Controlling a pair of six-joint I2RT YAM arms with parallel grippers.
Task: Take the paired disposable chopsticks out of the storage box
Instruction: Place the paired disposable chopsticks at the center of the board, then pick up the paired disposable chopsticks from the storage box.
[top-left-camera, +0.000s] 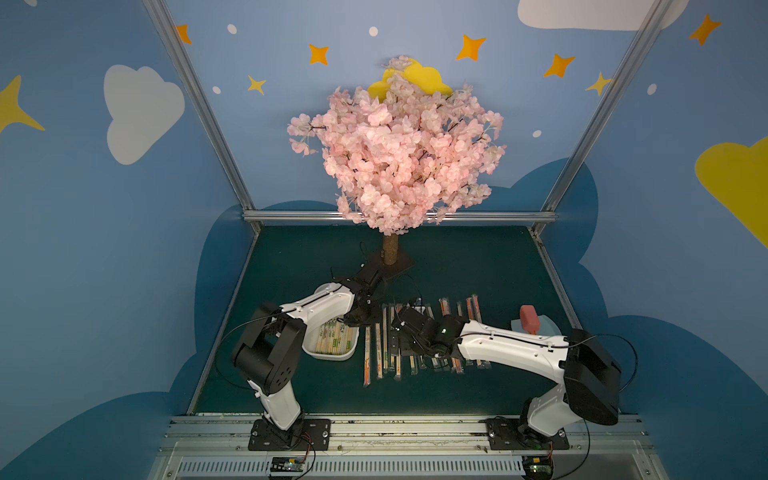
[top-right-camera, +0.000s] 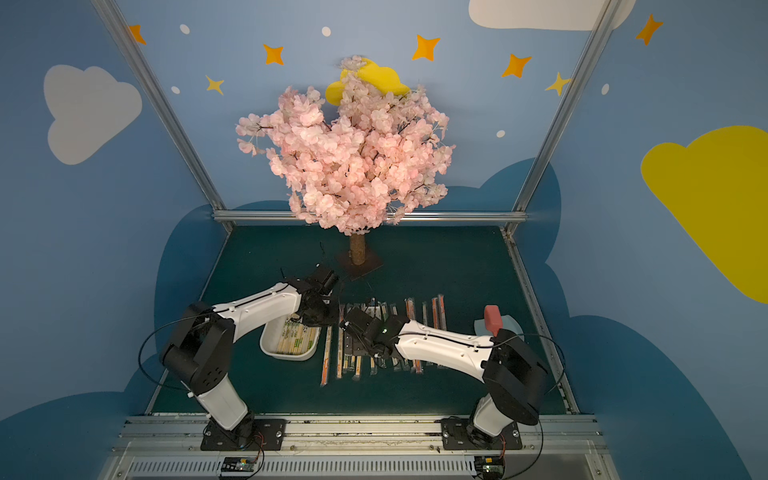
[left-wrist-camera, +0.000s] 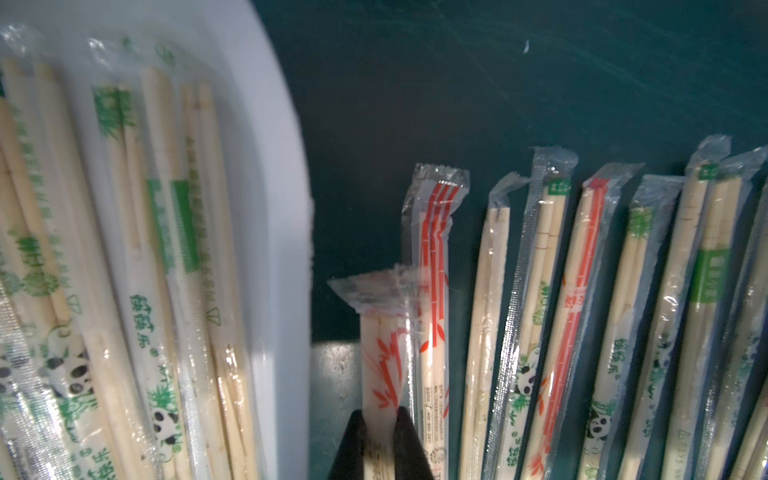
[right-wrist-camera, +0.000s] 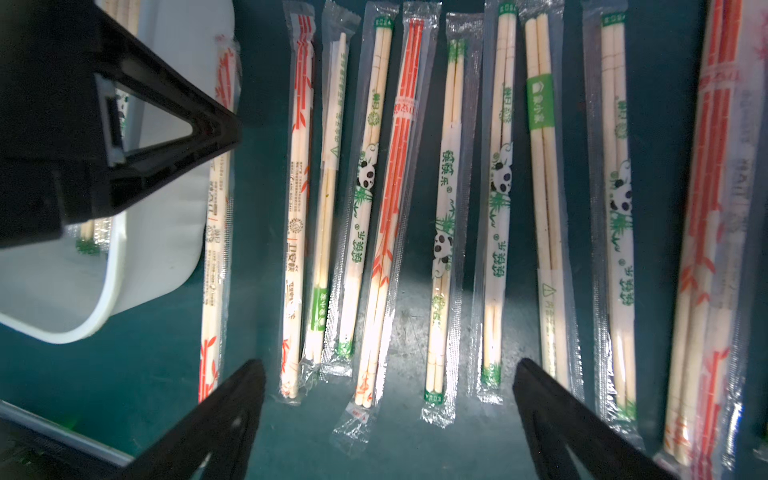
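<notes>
Wrist views alone show left claw (left-wrist-camera: 380, 415) clamped on orange-printed chopstick pair (left-wrist-camera: 382, 353), right claw (right-wrist-camera: 388, 365) apart.

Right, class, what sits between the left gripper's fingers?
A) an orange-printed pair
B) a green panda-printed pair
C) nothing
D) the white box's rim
A: in the left wrist view the left gripper is shut on an orange-printed pair in its clear sleeve.

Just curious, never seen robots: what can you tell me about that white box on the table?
The storage box is a shallow white plastic tray with rounded corners and a rim, open-topped, resting flat on the dark green table. Sleeved chopstick pairs with green print lie inside, lengthwise. The left arm partly covers it.
</notes>
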